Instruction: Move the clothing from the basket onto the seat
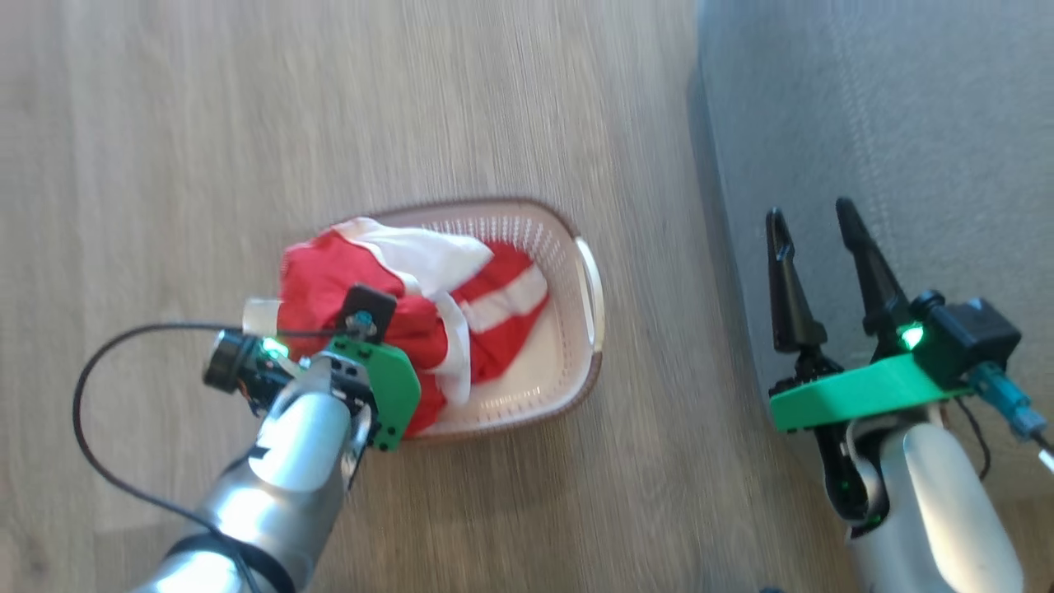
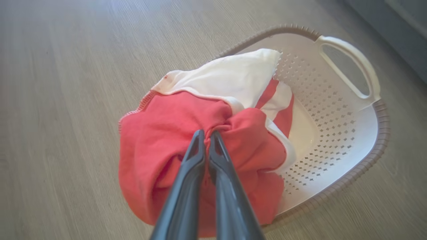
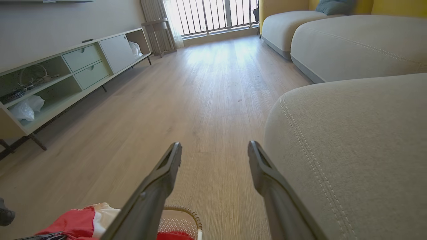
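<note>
While none of the clothing (image 1: 346,284) has reached the seat (image 1: 906,123), as far as the views show, the task stands at its first lift, with everything left to carry across. Item one: basket (image 1: 539,239), white perforated plastic with a brown rim, standing on the wooden floor (image 1: 206,123) near the seat's edge. Contents: a bunched red garment with a white panel, heaped at the end nearer the left arm and spilling over the rim there; beneath it, a red piece with a white stripe (image 1: 506,301) lying on the basket bottom; the end by the white handle (image 1: 589,284) bare. Item two: left hand (image 2: 206,133), fingers pinched together on a fold of the red garment, the cloth gathered in creases around the tips. Item three: right hand (image 1: 811,212), fingers spread wide, holding nothing, poised at the seat's near edge, well apart from the basket. Remaining, by my reckoning: raise the gripped garment clear, set it on the seat, then come back for the striped one.
</note>
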Robot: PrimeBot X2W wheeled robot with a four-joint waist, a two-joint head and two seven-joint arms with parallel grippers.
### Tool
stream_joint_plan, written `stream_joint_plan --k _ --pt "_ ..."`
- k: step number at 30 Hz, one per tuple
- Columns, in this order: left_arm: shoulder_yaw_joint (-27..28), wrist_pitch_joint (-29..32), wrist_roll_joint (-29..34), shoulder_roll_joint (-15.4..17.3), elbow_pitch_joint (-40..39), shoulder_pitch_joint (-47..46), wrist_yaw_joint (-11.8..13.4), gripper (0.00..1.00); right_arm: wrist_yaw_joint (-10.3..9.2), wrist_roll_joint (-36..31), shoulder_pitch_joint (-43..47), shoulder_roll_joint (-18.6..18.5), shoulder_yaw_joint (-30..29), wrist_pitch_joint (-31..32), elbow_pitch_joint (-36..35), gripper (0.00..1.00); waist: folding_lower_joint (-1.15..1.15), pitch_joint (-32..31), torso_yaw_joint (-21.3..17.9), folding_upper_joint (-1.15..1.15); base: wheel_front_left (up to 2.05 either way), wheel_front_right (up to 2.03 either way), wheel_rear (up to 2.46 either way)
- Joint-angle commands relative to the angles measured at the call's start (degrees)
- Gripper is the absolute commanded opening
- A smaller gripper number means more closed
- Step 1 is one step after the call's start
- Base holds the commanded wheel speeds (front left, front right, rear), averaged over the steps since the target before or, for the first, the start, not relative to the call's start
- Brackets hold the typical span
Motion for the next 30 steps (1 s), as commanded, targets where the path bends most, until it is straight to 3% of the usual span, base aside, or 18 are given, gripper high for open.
stream_joint_plan --k 1,7,13,22,30 --pt "0.26 -1.66 -1.50 0.88 -2.26 0.81 0.90 0.00 -0.01 0.08 1.06 -0.37 1.06 -0.13 -1.07 1.00 0.00 -6.97 1.41 0.00 0.00 0.00 0.00" --pt "-2.79 -3.41 -5.34 0.88 -7.04 2.80 1.99 0.00 -0.01 1.21 3.43 -0.37 0.50 -0.13 1.43 1.00 0.00 -13.11 3.00 0.00 0.00 0.00 0.00" --pt "-2.98 -3.53 -5.39 0.88 -13.51 2.88 3.96 0.00 -0.01 1.47 5.08 -0.37 0.91 -0.13 2.72 1.00 0.00 -16.78 3.98 0.00 0.00 0.00 0.00" --pt "4.38 -3.55 -3.49 1.05 -29.61 5.78 5.82 0.00 -0.01 2.19 8.30 -0.37 2.06 -0.13 4.46 1.00 0.00 -23.59 4.47 0.00 0.00 0.00 0.00" --pt "11.53 -3.55 -0.84 1.15 -44.63 10.03 5.54 0.00 -0.01 3.05 9.52 -0.37 2.21 -0.13 4.02 1.00 0.00 -25.32 5.21 0.00 0.00 0.00 0.00"
